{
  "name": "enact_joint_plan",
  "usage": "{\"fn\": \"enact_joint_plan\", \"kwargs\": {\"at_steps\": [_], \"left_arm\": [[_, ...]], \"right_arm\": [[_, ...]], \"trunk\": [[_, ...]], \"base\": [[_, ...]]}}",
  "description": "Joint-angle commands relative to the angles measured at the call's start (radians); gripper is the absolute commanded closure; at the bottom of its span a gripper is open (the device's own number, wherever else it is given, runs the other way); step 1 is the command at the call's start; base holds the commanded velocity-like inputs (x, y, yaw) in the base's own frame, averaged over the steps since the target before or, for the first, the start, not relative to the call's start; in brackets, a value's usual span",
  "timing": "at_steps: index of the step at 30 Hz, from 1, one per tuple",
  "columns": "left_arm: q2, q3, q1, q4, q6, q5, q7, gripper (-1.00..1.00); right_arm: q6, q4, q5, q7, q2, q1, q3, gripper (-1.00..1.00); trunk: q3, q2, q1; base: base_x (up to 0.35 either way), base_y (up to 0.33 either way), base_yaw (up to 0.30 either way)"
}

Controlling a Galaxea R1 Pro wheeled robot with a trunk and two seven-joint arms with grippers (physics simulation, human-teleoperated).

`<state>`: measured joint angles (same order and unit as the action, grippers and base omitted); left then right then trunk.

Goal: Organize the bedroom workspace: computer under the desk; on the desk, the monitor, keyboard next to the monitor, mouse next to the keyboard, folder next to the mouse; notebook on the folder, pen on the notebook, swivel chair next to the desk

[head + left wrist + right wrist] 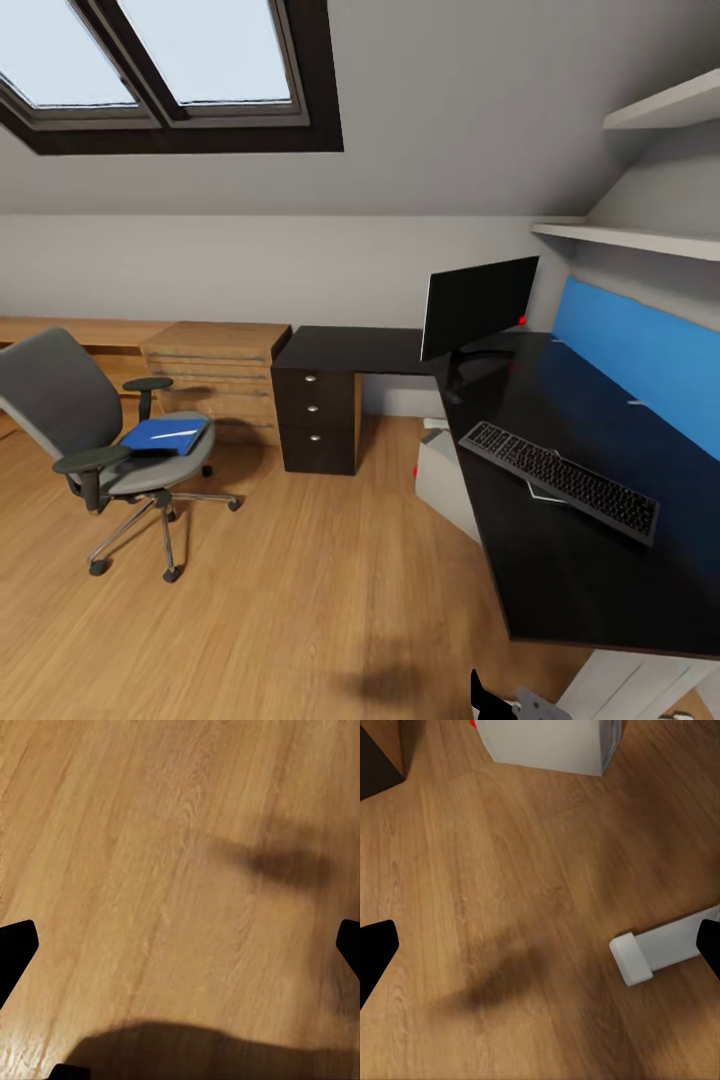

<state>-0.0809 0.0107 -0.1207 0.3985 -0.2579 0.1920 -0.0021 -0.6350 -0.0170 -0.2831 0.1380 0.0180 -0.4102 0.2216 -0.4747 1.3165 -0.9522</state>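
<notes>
Wooden floor (300,600) runs under a sloped ceiling with a skylight (160,60). At the left stands the swivel chair (90,440), well apart from the table (560,540), with the blue folder (160,435) lying on its seat and a pen (172,434) on the folder. Next come wooden drawers (215,370) and a dark drawer unit (318,410). On the table sit the monitor (478,305) and, nearer, the keyboard (560,480). A white computer (445,480) stands on the floor beneath. Left hand (180,952) and right hand (540,952) both hang open over bare floor.
</notes>
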Motion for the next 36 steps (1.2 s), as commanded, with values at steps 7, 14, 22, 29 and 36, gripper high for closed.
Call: {"fn": "enact_joint_plan", "kwargs": {"at_steps": [7,14,22,29,36], "left_arm": [[-0.001,0.003,-0.001,0.0,-0.001,0.005,0.004,-1.0],[0.0,0.004,-0.001,0.0,-0.002,0.004,-0.001,-1.0],[0.0,0.004,-0.001,0.0,-0.003,0.004,-0.001,-1.0],[0.0,0.006,-0.001,0.0,-0.003,0.004,-0.001,-1.0],[0.0,0.006,-0.001,0.0,-0.003,0.004,-0.001,-1.0]], "right_arm": [[-0.003,-0.002,-0.01,0.011,0.0,-0.001,0.004,-1.0],[-0.004,-0.003,-0.01,0.011,0.004,-0.001,0.004,-1.0],[-0.004,-0.003,-0.01,0.011,0.003,-0.001,0.004,-1.0],[-0.003,-0.003,-0.01,0.011,0.004,-0.001,0.004,-1.0],[-0.003,-0.003,-0.01,0.011,0.005,-0.001,0.004,-1.0]], "trunk": [[0.021,-0.049,0.027],[0.021,-0.049,0.027],[0.021,-0.049,0.027],[0.021,-0.049,0.027],[0.021,-0.049,0.027]], "base": [[0.0,0.0,0.0],[0.0,0.0,0.0],[0.0,0.0,0.0],[0.002,0.152,0.0],[0.022,0.125,0.0]]}}
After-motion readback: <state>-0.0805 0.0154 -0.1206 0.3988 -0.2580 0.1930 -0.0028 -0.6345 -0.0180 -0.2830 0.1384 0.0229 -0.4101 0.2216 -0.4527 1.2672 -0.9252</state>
